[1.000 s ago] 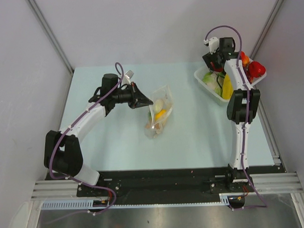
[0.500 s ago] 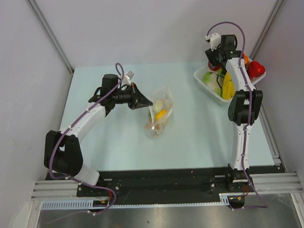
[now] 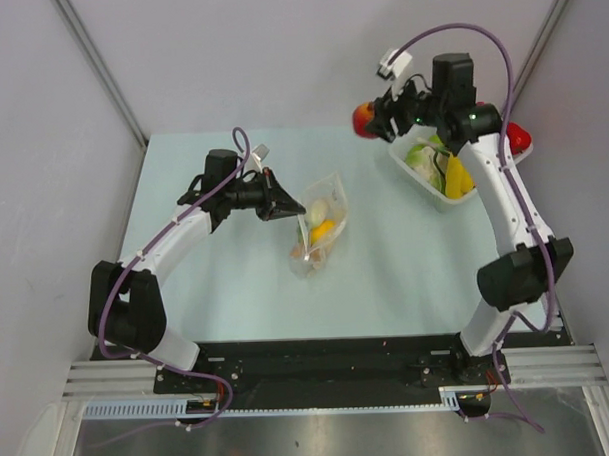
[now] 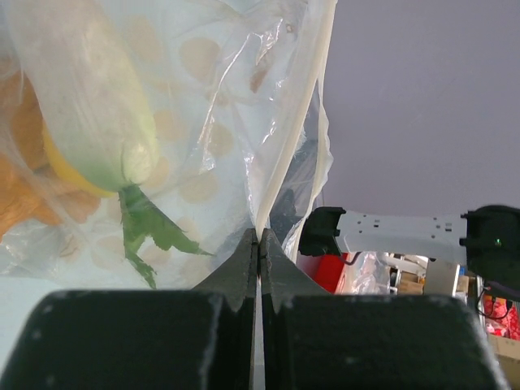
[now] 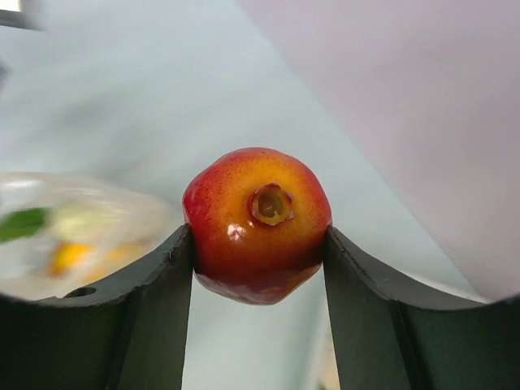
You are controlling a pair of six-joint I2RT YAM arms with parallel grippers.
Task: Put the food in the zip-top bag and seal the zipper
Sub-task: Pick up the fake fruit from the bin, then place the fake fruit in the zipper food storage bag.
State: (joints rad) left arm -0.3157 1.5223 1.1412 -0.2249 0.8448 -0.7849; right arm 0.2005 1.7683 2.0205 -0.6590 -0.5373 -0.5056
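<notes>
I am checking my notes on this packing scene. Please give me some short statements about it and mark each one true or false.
1. The right gripper holds a red-orange toy fruit. True.
2. That fruit is already inside the zip-top bag. False: it is held in the air, outside the bag, to the left of the white basket.
3. The left gripper is shut on the bag's pale mouth strip. True.
4. The zip-top bag is empty. False: it holds a green-topped white radish and a yellow-orange piece.
</notes>
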